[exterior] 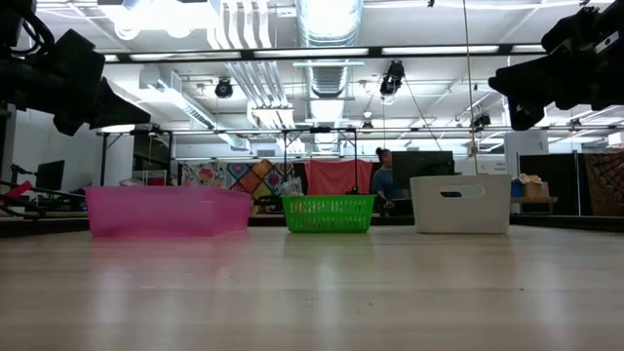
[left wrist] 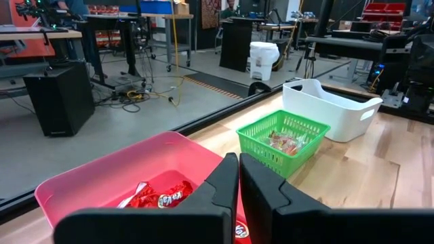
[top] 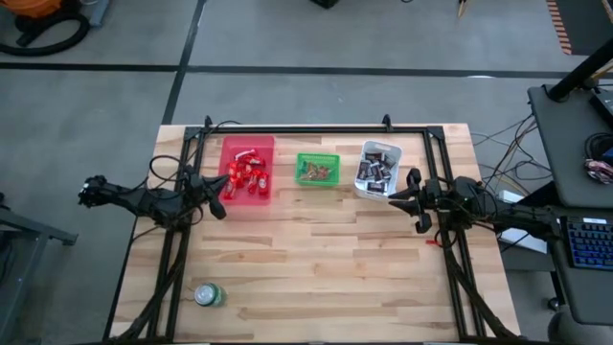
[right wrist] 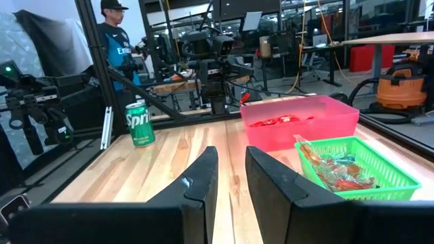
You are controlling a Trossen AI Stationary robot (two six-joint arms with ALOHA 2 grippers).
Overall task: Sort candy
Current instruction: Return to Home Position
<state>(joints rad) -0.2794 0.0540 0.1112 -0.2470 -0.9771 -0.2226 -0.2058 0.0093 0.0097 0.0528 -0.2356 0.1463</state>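
Since the candy lies sorted in pink bin, green basket and white bin along the table's far edge, retreat high and clear of the rims: left gripper pinched empty, right gripper parted, empty.

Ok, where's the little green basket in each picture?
High view: green basket sits in the middle of the row, between the pink bin and the white bin.
Low view: centre, between the same bins.
Left wrist view: just beyond the pink bin.
Right wrist view: nearer than the pink bin.
Shared landmark: the pink bin next to it.
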